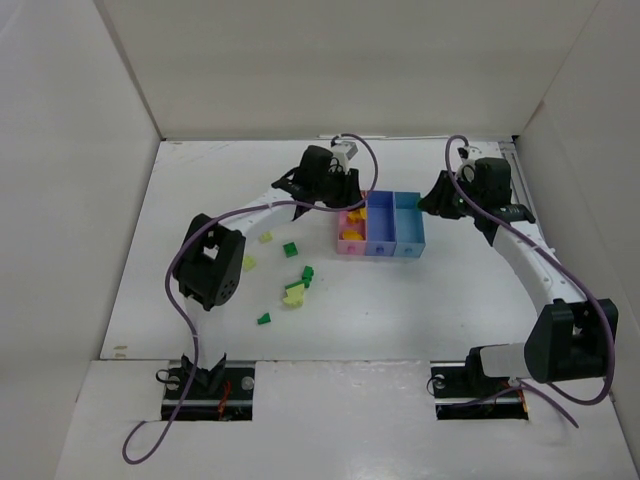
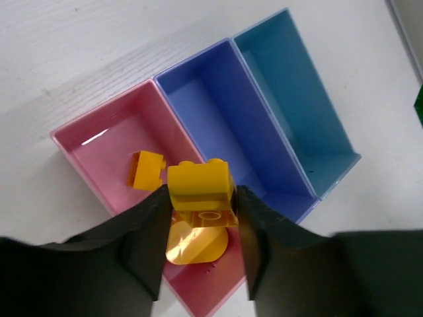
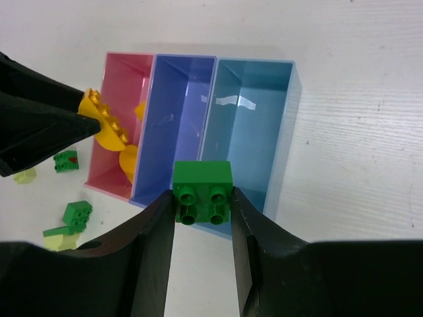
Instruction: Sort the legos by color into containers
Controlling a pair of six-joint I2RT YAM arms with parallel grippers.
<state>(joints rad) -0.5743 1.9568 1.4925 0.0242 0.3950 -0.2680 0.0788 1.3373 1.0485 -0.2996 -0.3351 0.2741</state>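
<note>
Left gripper is clamped on an orange-yellow brick right over the pink bin, which has two more orange-yellow pieces inside. Right gripper is pinching a dark green brick close to the light blue bin. Other legos sit scattered on the white table, left of the bins.
</note>
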